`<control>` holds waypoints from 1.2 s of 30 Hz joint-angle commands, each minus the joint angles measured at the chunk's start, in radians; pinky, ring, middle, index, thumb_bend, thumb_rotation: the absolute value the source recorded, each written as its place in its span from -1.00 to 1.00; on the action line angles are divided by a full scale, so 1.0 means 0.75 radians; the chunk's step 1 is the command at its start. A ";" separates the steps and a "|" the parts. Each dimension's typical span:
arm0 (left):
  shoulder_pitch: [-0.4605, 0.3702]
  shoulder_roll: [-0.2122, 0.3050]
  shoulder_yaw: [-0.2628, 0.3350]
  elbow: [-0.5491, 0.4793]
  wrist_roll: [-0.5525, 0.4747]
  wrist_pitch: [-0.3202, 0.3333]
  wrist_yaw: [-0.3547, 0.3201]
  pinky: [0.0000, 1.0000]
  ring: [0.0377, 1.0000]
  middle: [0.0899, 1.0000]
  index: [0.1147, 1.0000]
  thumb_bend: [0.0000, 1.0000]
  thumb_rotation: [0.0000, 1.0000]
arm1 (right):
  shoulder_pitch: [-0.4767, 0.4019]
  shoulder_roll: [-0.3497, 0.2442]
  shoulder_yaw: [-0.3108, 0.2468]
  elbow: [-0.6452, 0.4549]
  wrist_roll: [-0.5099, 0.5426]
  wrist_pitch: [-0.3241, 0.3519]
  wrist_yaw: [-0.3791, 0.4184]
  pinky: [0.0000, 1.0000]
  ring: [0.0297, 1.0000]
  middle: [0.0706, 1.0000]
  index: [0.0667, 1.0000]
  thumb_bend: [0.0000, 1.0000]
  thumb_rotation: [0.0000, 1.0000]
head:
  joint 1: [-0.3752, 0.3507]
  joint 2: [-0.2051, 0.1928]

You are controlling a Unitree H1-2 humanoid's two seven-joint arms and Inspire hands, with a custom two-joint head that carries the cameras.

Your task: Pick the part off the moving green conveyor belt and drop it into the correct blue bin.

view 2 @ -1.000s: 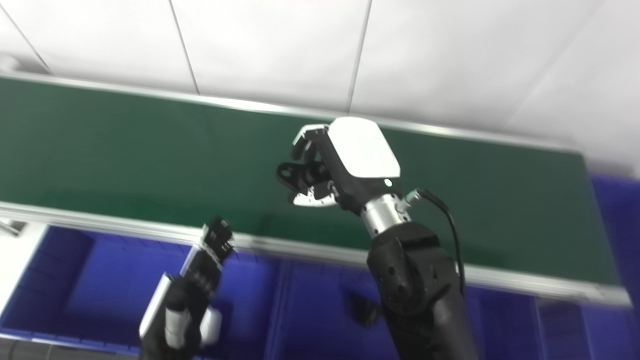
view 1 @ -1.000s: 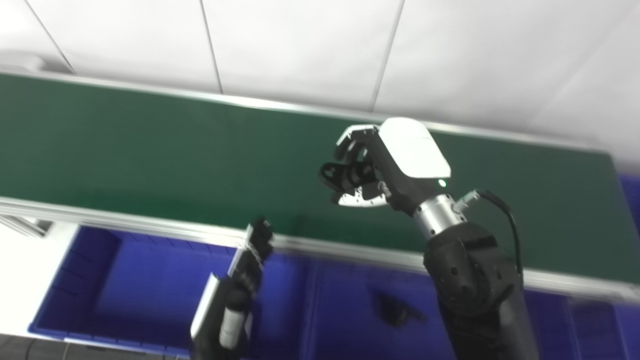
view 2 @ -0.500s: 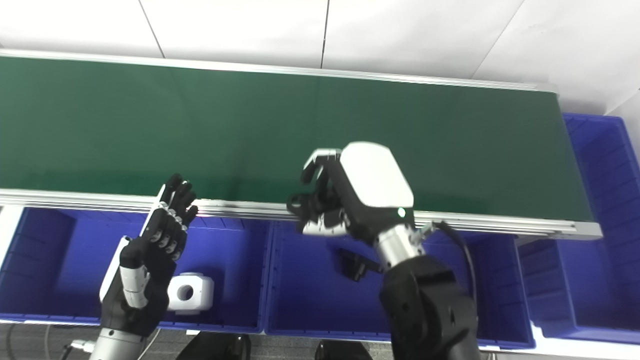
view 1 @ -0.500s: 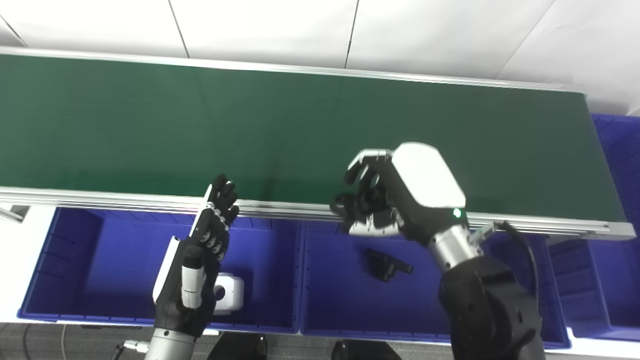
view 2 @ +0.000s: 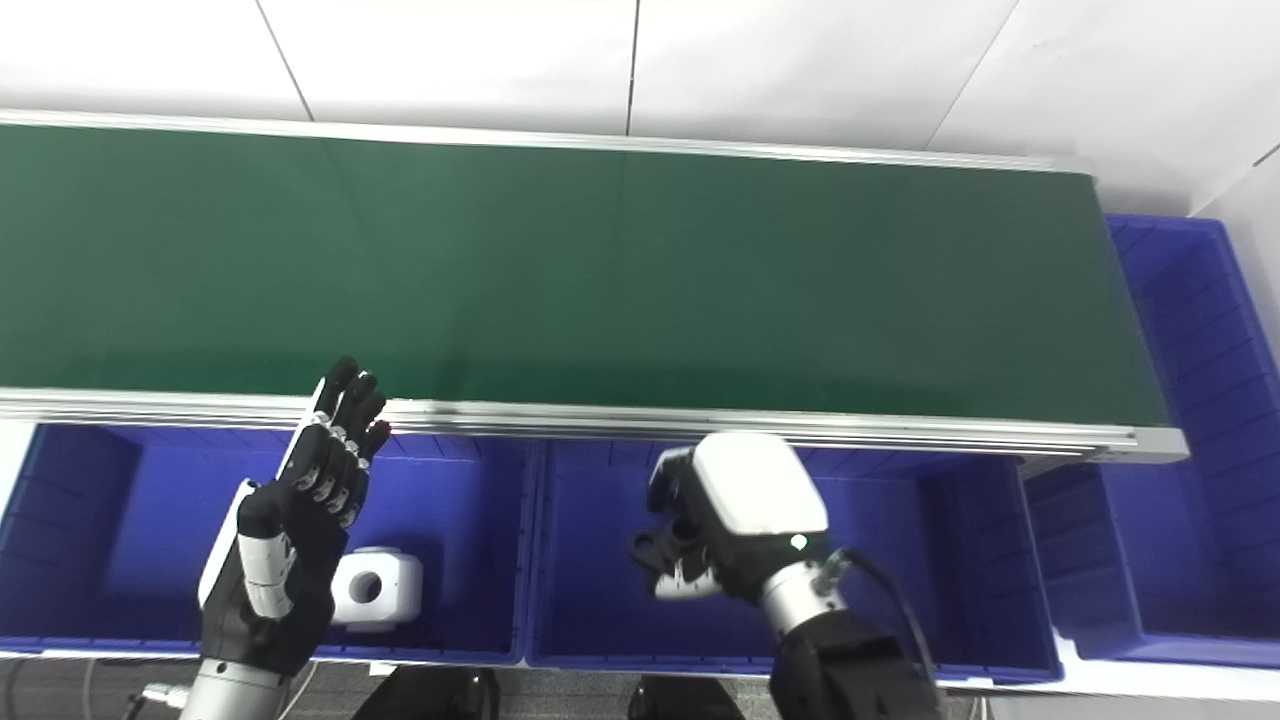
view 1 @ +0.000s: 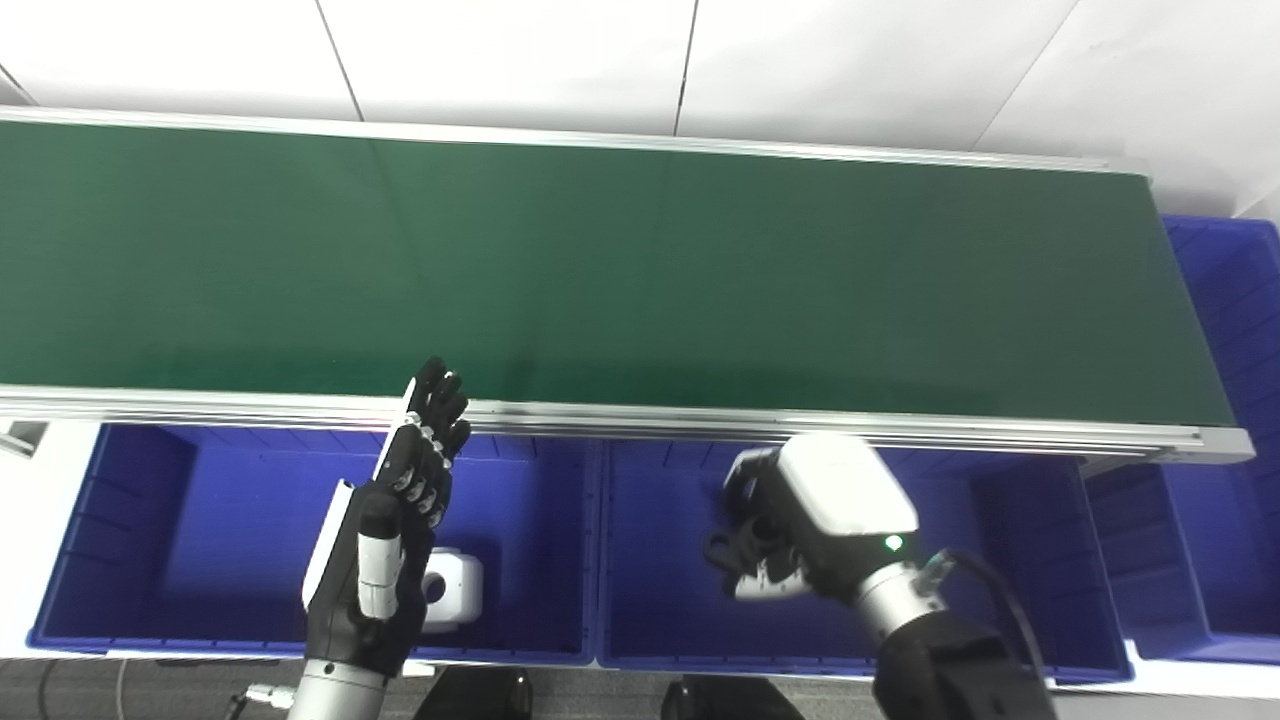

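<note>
Green conveyor belt (view 1: 640, 270) runs across the upper scene; nothing lies on its surface. Three blue bins sit along its near rail.

Right hand (view 2: 725, 525) hangs inside the middle bin (view 1: 660, 655), just below the rail. Fingers curled tight around a small black part (view 2: 655, 548), which shows at the left side of the palm, above the bin floor. Whether it touches the floor cannot be told.

Left hand (view 1: 400, 510) is raised over the left bin (view 1: 110, 500), fingers straight and together, fingertips reaching up to the rail; it has hold of nothing. A white part (view 2: 375, 588) with a round hole lies on the left bin's floor, just right of the left hand's wrist.

Right bin (view 1: 1190, 560) sits past the belt's right end.
</note>
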 commanded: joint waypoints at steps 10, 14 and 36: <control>0.010 -0.040 -0.017 0.004 0.022 -0.093 -0.020 1.00 1.00 1.00 1.00 0.47 0.94 | -0.032 -0.022 -0.008 0.019 -0.127 0.010 0.032 -0.06 0.13 0.30 0.34 0.75 -0.15 | 0.048 -0.016; 0.010 -0.040 -0.015 0.011 0.024 -0.099 -0.021 1.00 1.00 1.00 1.00 0.46 0.93 | -0.026 -0.015 -0.011 0.015 -0.144 -0.001 0.037 0.20 0.31 0.50 0.44 0.97 0.17 | 0.063 -0.022; 0.021 -0.033 -0.009 0.153 0.055 -0.242 -0.041 1.00 1.00 1.00 1.00 0.51 0.92 | 0.265 0.138 -0.091 -0.272 0.540 -0.157 -0.392 -0.01 0.21 0.37 0.38 0.68 0.53 | 0.219 -0.195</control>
